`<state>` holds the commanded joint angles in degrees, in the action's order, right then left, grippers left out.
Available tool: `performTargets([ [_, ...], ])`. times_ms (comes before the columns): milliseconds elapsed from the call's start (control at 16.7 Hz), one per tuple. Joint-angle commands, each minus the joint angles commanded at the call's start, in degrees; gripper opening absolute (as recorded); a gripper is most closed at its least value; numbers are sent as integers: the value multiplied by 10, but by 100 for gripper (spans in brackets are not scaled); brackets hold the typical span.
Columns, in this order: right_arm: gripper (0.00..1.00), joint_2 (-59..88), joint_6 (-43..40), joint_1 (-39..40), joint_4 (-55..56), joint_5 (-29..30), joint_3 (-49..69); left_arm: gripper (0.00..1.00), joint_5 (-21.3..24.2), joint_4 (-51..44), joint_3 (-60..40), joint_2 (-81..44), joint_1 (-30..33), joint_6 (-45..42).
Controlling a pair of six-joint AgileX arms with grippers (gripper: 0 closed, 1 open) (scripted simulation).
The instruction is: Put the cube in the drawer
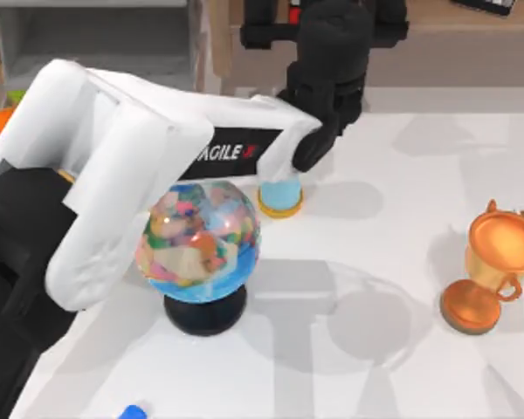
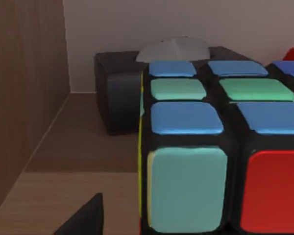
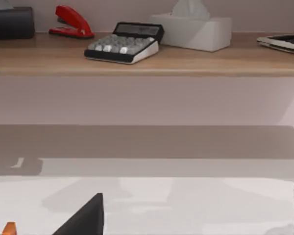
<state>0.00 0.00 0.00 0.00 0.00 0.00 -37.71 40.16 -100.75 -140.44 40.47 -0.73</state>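
Reaching over the shelf, left hand (image 1: 332,52) sits close against the cube (image 2: 220,147), grip state unclear; a loose hold risks dropping it short of the drawer (image 1: 96,39).

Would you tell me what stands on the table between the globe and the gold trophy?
Nothing; in the top view, the table between the globe and the trophy is bare, crossed by shadows.

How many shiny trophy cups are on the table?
1. The orange trophy cup stands near the table's right edge, far from the globe. More could be hidden under the big white left arm.
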Motion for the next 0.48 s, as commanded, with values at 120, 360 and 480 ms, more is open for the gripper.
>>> performTargets([
  [120, 100, 0, 0, 0, 0, 0, 0, 100, 0, 0, 0, 0, 0, 0],
  [360, 100, 0, 0, 0, 0, 0, 0, 85, 0, 0, 0, 0, 0, 0],
  [480, 100, 0, 0, 0, 0, 0, 0, 70, 0, 0, 0, 0, 0, 0],
])
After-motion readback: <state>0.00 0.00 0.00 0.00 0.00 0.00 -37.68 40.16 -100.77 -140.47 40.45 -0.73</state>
